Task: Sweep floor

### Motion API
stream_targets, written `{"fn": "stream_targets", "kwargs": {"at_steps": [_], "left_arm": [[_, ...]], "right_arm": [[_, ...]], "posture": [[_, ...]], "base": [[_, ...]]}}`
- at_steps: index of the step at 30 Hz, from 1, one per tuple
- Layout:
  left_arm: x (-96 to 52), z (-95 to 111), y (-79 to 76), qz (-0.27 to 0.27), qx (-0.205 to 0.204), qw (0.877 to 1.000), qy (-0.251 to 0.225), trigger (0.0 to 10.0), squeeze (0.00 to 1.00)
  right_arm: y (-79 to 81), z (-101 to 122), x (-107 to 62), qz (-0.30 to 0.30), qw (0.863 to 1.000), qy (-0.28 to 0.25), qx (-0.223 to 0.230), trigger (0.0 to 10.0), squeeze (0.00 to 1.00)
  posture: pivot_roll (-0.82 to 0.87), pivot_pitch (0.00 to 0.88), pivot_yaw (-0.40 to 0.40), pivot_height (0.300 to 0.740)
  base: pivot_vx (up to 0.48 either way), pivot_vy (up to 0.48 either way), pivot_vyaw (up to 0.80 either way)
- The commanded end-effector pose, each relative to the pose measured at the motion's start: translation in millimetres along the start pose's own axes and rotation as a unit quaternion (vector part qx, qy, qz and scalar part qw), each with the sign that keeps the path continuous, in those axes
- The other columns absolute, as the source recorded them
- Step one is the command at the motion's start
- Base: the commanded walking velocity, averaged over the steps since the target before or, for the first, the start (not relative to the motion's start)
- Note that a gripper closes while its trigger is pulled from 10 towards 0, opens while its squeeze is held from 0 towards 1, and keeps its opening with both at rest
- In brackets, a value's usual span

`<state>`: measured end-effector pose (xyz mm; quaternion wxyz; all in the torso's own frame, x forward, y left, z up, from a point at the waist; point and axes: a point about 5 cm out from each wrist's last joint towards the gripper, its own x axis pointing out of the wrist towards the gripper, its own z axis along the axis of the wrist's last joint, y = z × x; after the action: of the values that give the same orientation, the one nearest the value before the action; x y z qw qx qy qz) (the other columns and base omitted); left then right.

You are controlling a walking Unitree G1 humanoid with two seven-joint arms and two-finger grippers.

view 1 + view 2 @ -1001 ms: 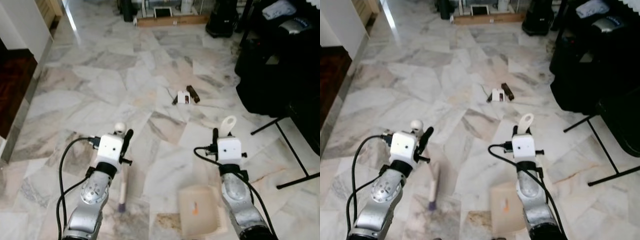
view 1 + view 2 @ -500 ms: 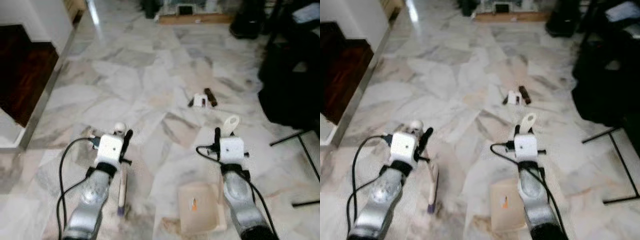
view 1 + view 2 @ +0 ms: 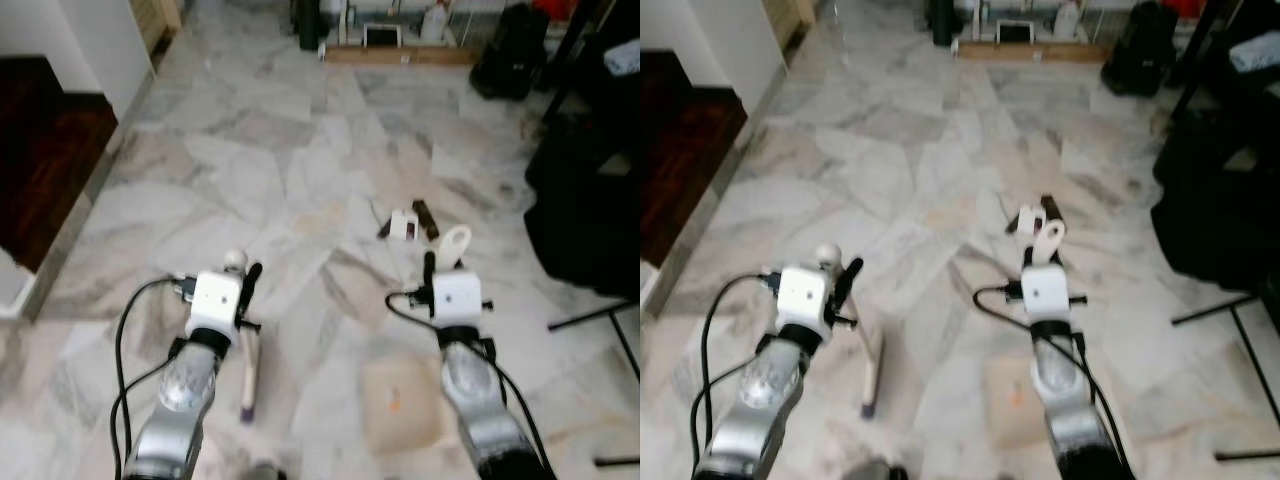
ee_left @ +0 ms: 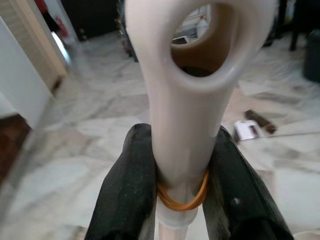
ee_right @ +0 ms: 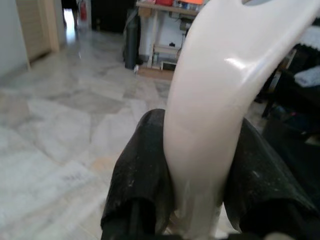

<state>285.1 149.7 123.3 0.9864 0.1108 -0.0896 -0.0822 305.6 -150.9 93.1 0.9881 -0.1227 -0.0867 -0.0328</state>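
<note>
My left gripper [image 3: 244, 287] is shut on a cream brush handle [image 4: 186, 85] with an orange rubber band round it. The stick [image 3: 249, 372] slants down to the marble floor, ending in a purple tip. My right gripper [image 3: 437, 272] is shut on the white looped handle [image 3: 454, 242] of a beige dustpan [image 3: 400, 402], which lies flat on the floor in front of me. Its black fingers [image 5: 145, 165] clamp the handle [image 5: 212, 100]. Litter lies just beyond the right gripper: a small white piece [image 3: 403, 225] and a dark brown piece [image 3: 426, 219].
A dark wooden floor [image 3: 40, 150] behind a metal threshold lies to the left. Black bags [image 3: 590, 210] and black stand legs [image 3: 598, 316] crowd the right side. A wooden board [image 3: 400, 55] and a black bag [image 3: 505, 60] stand at the far end.
The whole picture has shifted as I walk and turn, with blur. The litter now lies closer to my right gripper. Both grips are unchanged.
</note>
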Motion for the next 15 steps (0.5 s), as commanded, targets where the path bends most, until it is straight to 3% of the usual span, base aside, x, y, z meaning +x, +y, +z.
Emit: {"fn": "stream_targets", "kwargs": {"at_steps": [1,15], "left_arm": [[1.2,5.4,-3.9,-0.005,0.003,1.0,-0.015,10.0,0.0],[2.8,5.8,-4.1,-0.007,0.001,1.0,-0.02,10.0,0.0]], "right_arm": [[-9.6,0.4,0.7,-0.009,1.0,-0.005,-0.012,10.0,0.0],[-5.5,3.1,-0.6,0.003,1.0,-0.019,-0.007,10.0,0.0]], "posture": [[0.04,0.129,0.036,0.74],[0.03,0.075,0.046,0.74]], "base": [[0.33,0.0,0.0],[0.33,0.0,0.0]]}}
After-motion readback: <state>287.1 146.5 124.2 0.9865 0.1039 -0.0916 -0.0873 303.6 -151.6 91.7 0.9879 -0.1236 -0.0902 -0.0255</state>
